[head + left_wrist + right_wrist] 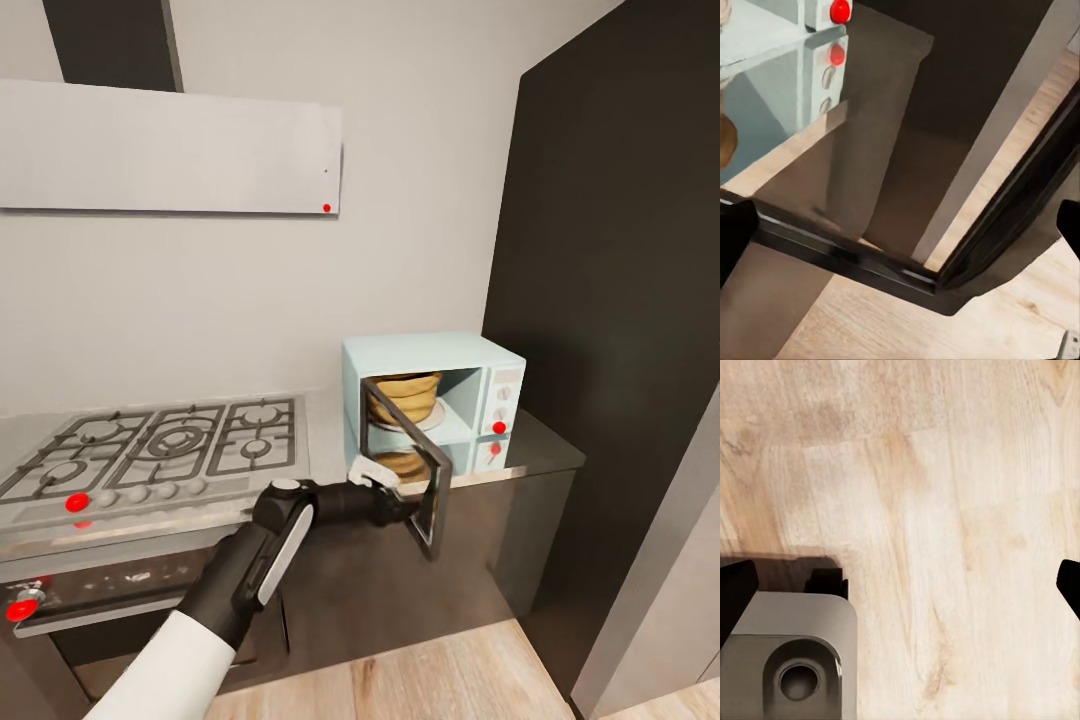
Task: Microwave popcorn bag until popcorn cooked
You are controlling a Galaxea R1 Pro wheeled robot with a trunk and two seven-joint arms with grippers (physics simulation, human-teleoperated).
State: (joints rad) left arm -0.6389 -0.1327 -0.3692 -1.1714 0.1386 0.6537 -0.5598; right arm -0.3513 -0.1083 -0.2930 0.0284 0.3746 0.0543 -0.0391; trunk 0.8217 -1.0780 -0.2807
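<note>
Left gripper point(415, 512) spread, at microwave point(470, 375) door point(428, 500) edge — popcorn bag point(405, 395) inside, half hidden.

Popcorn bag point(404, 395) in microwave point(470, 362), door point(405, 462) open.

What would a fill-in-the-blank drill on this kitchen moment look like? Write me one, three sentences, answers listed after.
1. The popcorn bag sits inside the ____.
2. The microwave door stands ____.
3. The left tool is at the door's lower edge, and the right tool hangs over the bare wooden ____.

Missing words: microwave; open; floor
</note>
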